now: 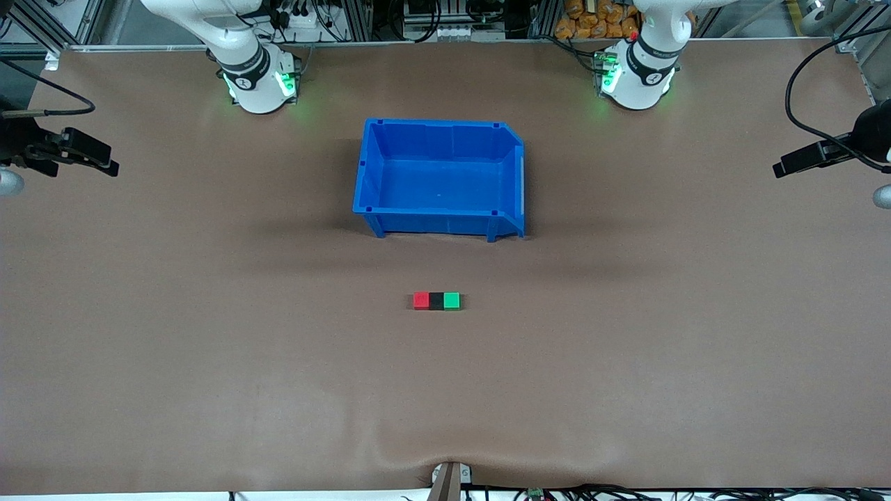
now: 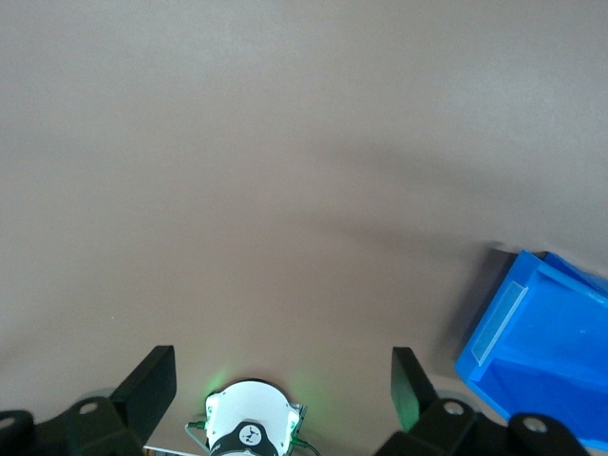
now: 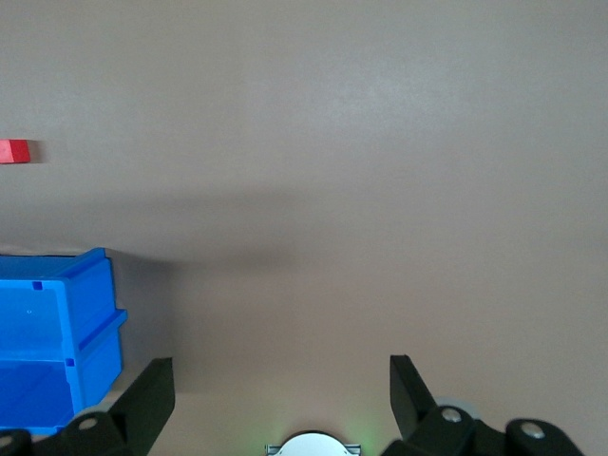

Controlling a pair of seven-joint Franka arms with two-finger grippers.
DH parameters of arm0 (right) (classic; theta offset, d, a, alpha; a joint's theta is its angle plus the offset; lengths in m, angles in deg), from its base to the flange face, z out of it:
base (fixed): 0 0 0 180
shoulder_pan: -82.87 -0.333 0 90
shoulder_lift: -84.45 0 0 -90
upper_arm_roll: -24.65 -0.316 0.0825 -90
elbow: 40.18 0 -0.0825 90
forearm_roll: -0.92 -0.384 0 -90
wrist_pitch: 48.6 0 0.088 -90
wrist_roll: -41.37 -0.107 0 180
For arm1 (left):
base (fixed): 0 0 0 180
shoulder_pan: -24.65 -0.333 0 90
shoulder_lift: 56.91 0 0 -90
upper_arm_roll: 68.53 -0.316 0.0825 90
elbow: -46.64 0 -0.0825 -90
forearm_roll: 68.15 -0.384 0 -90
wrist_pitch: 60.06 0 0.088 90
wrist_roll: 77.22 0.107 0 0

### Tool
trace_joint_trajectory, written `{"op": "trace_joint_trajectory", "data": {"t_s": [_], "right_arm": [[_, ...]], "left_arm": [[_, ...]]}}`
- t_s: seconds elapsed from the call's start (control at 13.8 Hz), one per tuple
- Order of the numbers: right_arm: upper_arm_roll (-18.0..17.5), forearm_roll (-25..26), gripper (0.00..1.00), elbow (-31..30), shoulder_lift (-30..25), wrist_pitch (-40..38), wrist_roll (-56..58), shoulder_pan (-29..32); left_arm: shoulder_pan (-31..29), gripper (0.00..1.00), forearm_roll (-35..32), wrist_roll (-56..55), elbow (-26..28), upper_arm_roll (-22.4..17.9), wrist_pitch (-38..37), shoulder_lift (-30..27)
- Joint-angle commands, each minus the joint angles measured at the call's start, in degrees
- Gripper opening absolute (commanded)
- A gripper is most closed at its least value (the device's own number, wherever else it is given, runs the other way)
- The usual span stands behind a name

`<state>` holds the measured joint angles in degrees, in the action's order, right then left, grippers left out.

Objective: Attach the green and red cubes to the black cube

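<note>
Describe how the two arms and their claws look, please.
Both arms are glossy white with rounded shells. Each base carries a black ring with a small round mark and glows green. The claws are black: the left claw and the right claw have flat, angular fingers.

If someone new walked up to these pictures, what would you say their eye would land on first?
Probably the blue bin, big and empty at mid-table between the two arm bases. Next, the tiny row nearer the front camera: red cube, black cube and green cube touching side by side, black in the middle. Both arms wait high at the table's ends, the left gripper and right gripper open over bare table.
</note>
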<state>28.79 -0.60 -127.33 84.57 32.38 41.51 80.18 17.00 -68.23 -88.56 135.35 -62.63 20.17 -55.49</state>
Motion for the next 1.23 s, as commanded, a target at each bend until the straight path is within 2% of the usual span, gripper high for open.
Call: {"op": "trace_joint_trajectory", "data": {"t_s": [0.0,0.36,0.65,1.16], "right_arm": [[-0.1,0.4,1.00,0.9,0.4,-0.1,-1.0,-0.3],[0.0,0.5,1.00,0.8,0.4,-0.2,-1.0,0.1],[0.0,0.5,1.00,0.8,0.5,-0.1,-1.0,0.0],[0.0,0.5,1.00,0.8,0.5,-0.1,-1.0,0.1]], "left_arm": [[0.3,1.00,-0.2,0.4,1.3,0.6,1.6,-0.3],[0.6,1.00,-0.5,0.5,-0.1,0.8,5.4,0.8],[5.9,1.00,-1.9,1.1,0.4,-2.0,6.1,0.1],[5.7,1.00,-2.5,1.1,0.1,-2.0,8.2,-0.8]]}}
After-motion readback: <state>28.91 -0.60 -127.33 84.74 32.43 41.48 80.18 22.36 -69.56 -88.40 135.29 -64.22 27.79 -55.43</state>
